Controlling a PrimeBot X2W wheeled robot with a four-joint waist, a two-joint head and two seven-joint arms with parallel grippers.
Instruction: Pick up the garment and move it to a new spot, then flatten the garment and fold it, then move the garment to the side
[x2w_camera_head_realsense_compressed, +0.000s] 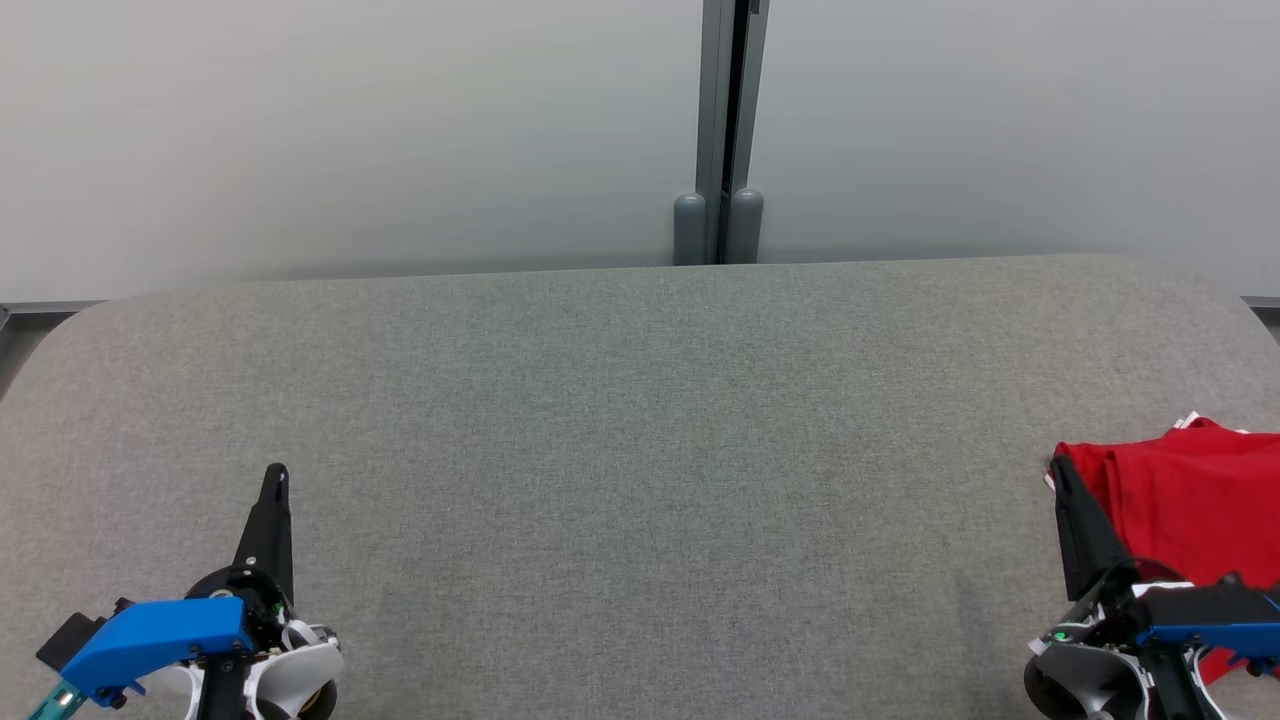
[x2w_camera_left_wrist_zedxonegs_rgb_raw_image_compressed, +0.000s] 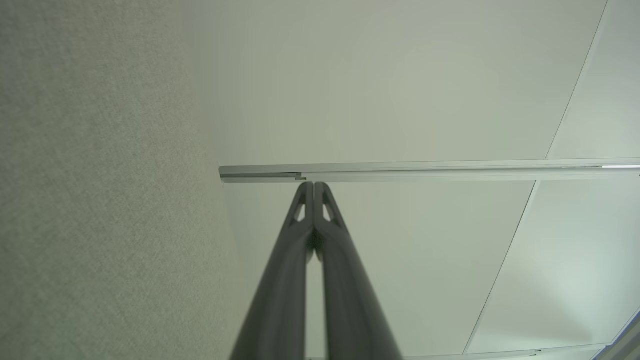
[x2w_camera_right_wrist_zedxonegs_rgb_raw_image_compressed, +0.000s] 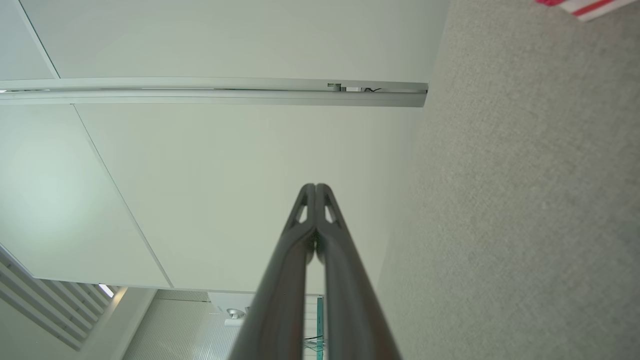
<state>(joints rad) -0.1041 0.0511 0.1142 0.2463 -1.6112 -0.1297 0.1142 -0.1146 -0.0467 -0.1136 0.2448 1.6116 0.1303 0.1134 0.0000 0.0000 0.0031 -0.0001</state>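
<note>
Grey surface (x2w_camera_head_realsense_compressed: 640, 450): padded, felt-like weave, far corners rounded. Red garment (x2w_camera_head_realsense_compressed: 1190, 490): soft cloth, laid fairly flat, straight left edge, white trim seen at far side. Located at right edge of surface, toward near right corner. Left gripper (x2w_camera_head_realsense_compressed: 277, 475) held low over near left part, long dark fingers pressed together, nothing gripped. Right gripper (x2w_camera_head_realsense_compressed: 1058, 468) positioned at garment's left edge, fingers pressed together, empty. Contact with cloth not discernible.

Red garment (x2w_camera_head_realsense_compressed: 1190, 490) on grey table (x2w_camera_head_realsense_compressed: 640, 450)
</note>
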